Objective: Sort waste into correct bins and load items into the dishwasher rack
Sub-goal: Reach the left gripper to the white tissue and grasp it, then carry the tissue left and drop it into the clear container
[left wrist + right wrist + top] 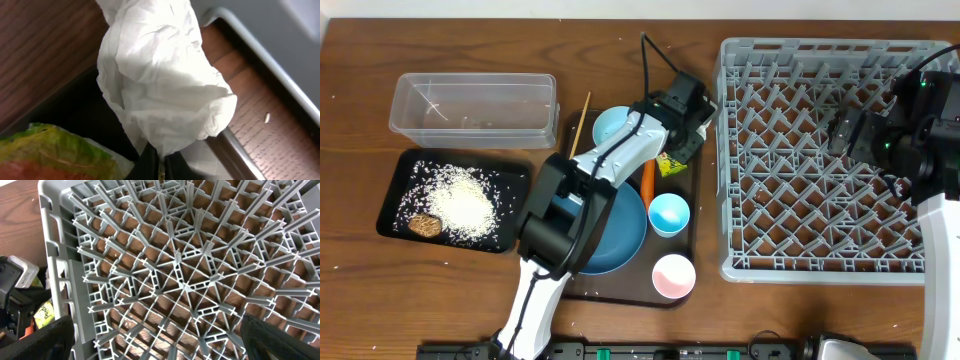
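Paper wad (160,80) pinched beside serving tray (241,159) rim.

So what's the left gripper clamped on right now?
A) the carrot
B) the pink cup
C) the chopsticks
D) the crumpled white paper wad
D: in the left wrist view the left gripper is shut on the lower edge of the crumpled white paper wad, with the yellow-green wrapper lying loose beside it.
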Tool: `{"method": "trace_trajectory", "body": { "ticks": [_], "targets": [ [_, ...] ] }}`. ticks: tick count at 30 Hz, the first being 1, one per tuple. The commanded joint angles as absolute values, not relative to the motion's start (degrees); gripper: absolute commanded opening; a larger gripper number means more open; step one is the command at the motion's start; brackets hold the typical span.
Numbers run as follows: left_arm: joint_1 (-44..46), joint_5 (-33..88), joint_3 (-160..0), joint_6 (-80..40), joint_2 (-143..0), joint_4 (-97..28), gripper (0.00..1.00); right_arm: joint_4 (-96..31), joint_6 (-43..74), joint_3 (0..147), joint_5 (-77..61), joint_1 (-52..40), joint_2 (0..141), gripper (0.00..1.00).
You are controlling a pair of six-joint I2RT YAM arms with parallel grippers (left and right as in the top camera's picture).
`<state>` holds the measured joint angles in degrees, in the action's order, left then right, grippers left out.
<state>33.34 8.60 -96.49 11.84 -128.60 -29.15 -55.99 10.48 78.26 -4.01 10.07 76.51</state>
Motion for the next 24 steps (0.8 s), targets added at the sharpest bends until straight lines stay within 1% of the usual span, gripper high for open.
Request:
{"method": "trace_trajectory", "body": {
  "ticks": [1,6,14,18,24],
  "targets": [
    [33.56,8.54,-97.86,11.20,-128.60,-29.10,0.06,-56.51,10.41,78.89,-3.60,10.55,76.18,0.99],
    [33.32,8.51,-98.24,8.43,-123.74,-29.15,0.06,-56.62,10.44,78.89,-3.20,10.52,76.18,0.99],
    [30.76,7.38,-98.24,7.62,-110.98,-29.82,0.06,-56.60,10.44,78.89,-3.20,10.52,76.18,0.99],
    [27.35,4.67,-98.24,7.62,-106.59,-30.79,0.06,-56.62,10.44,78.89,-3.22,10.52,76.18,0.99],
    [18.06,-0.27,-98.21,7.18,-105.58,-32.29,0.06,-56.64,10.44,78.89,-3.22,10.52,76.18,0.99]
  ]
}}
